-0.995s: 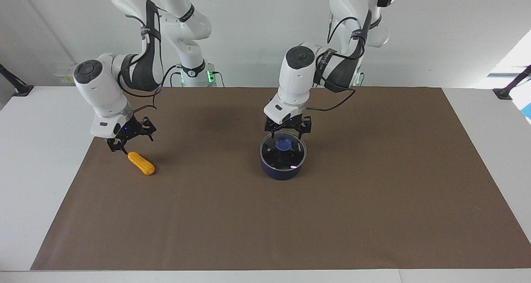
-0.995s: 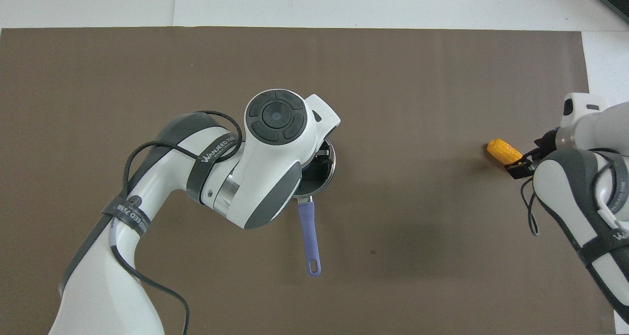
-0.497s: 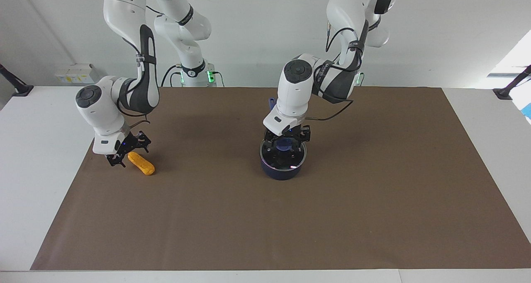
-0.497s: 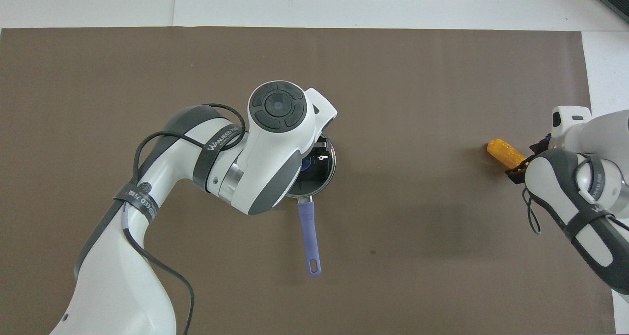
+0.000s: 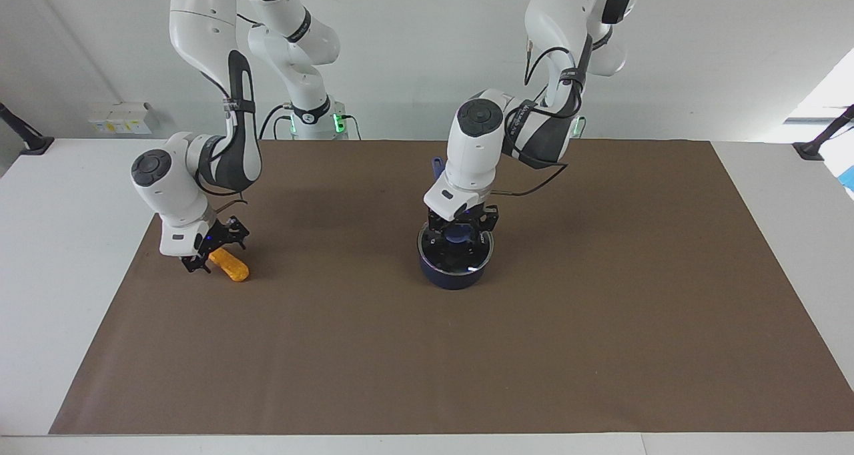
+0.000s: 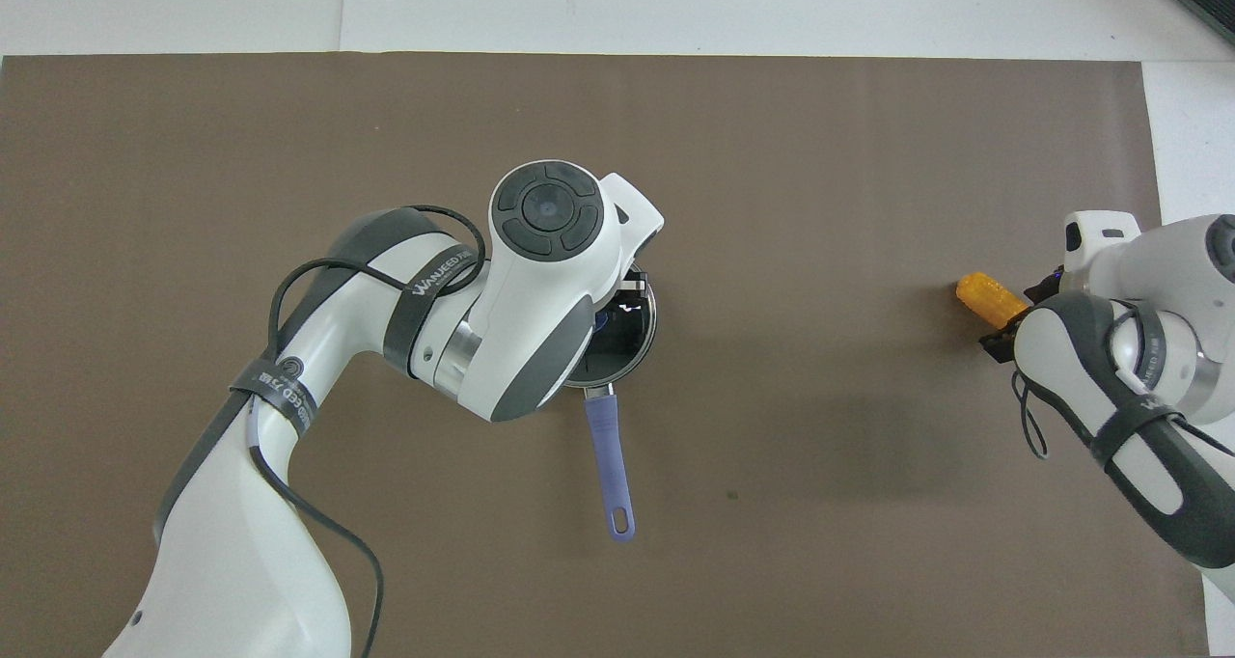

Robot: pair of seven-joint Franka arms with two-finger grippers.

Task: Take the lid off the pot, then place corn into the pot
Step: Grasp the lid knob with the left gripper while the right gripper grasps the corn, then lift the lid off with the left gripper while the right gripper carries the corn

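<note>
The dark blue pot [image 5: 454, 278] stands mid-table with the glass lid [image 5: 462, 256] on it. Its blue handle [image 6: 610, 455] points toward the robots. My left gripper [image 5: 459, 232] is down on the lid, fingers open on either side of the blue knob [image 5: 458, 237]. In the overhead view my left arm covers most of the pot; only part of the lid's rim [image 6: 644, 335] shows. The orange-yellow corn [image 5: 232, 269] lies on the mat toward the right arm's end, also in the overhead view [image 6: 984, 294]. My right gripper [image 5: 212, 255] is low, open, astride the corn's end nearer the robots.
A brown mat [image 5: 534, 348] covers the white table [image 5: 60, 241]. A small white box [image 5: 120, 118] sits by the wall at the right arm's end.
My right gripper has come down from above the mat to straddle the corn's end. My left gripper has dropped from just over the lid to sit around the knob. The pot, lid and corn have not moved.
</note>
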